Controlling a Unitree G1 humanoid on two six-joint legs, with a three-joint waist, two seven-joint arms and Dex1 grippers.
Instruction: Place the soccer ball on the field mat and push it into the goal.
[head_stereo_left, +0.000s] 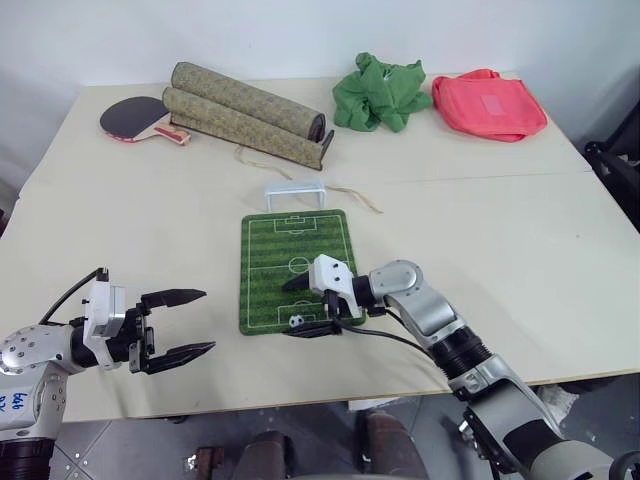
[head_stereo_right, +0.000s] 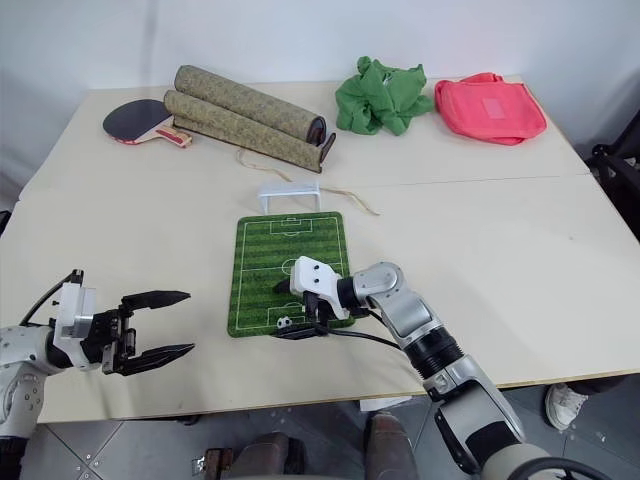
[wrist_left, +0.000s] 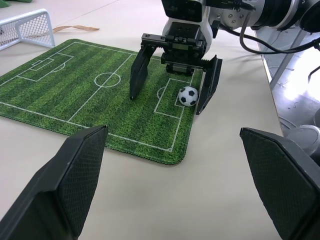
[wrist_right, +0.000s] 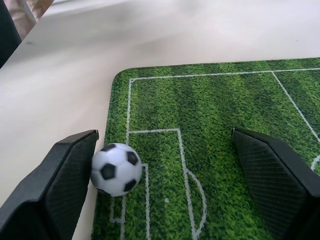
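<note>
**Inspector:** Presently, the tiny glossy white ball with black patches (wrist_right: 116, 168) sits on the flat green mat printed with white pitch lines (head_stereo_left: 270, 255), inside the penalty box at the end nearest the robot. The right gripper (wrist_left: 175, 79) straddles it with both black fingers spread wide; the ball rests against one finger, the other stands well apart, so nothing is clamped.

**Assessor:** And the left gripper (head_stereo_left: 182, 323)?

**Inspector:** It hovers over bare tabletop (head_stereo_left: 520, 240) off the mat's left side, fingers parted, holding nothing.

**Assessor:** How is the ball judged to handle?

**Inspector:** Its smooth, shiny shell suggests hard plastic: light, rigid and slippery, and likely to roll at the slightest nudge. A pinch would have to fall across its widest line or it would probably squirt out. For pushing, a fingertip set low behind it, on the side away from the goal, seems the sound contact.

**Assessor:** The surfaces?

**Inspector:** The mat shows a grainy, grass-like printed texture and rounded corners, and lies flat; it should slow the ball a little. The small white goal frame with fine netting (head_stereo_left: 294, 192) stands just beyond the mat's far edge, low and wide, and appears light enough to shift if struck. A thin tan cord (head_stereo_left: 350, 195) trails beside it.

**Assessor:** Risk?

**Inspector:** An off-centre push would probably send the ball off the mat sideways.
</note>
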